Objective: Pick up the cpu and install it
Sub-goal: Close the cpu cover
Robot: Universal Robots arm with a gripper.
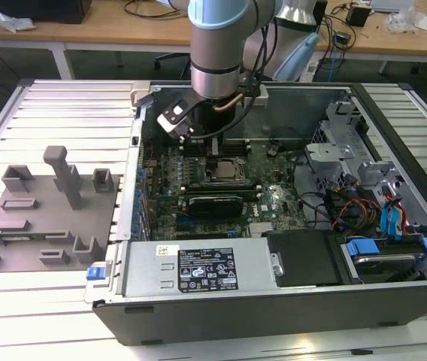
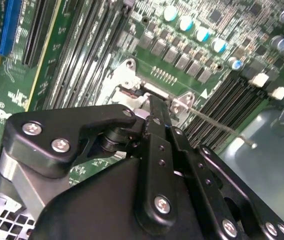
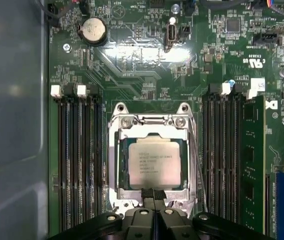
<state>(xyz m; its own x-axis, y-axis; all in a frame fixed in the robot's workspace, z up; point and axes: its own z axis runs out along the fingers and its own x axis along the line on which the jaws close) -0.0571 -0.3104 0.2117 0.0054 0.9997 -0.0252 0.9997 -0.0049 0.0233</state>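
We are in a robotics lab: an open computer case [image 1: 274, 312] on a slatted surface [image 1: 63, 105], cable-strewn desks [image 1: 93, 34] behind.

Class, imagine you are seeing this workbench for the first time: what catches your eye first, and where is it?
The pale silvery square cpu lies in the metal-framed socket on the green motherboard, in the first wrist view, with the black gripper shut at its edge. In the exterior view the silver and blue robot arm reaches down into the open black computer case, a grey moulded tray lying at the exterior view's left.
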